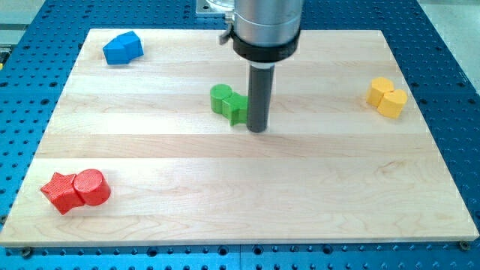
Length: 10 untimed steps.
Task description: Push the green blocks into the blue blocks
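Tip (257, 130) of the dark rod, no pincer on this arm so nothing to open, shut or hold, planted on the wooden board (240, 195) a little above its centre. Pressed against, or just beside, the right flank of the green blocks (229, 103); contact too close to tell for sure. Two green pieces huddled together, a round one on the view's left and an angular one nearest the rod. Placed on that right side probably because the push has to run toward the top left corner, where the blue blocks (122, 48) sit, well apart from the green pair. Nothing standing between green and blue, so a clean diagonal shove looks possible, though a slightly lower starting point might aim better. Yellow blocks (386, 97) near the right edge and red blocks (76, 190) near the bottom left corner, both out of the way.
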### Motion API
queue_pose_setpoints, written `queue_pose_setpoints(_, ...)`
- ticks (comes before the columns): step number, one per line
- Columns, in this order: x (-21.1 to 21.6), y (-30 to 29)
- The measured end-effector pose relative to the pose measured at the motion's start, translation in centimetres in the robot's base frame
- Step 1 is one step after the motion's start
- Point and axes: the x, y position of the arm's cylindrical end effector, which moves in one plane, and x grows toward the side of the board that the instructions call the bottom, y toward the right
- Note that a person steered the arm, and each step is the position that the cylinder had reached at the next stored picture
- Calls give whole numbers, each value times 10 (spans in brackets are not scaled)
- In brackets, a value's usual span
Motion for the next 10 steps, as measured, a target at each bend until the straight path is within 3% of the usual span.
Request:
queue_pose_setpoints(3, -59, -61)
queue_pose_setpoints(6, -87, -139)
queue_pose_setpoints(10, -168, -108)
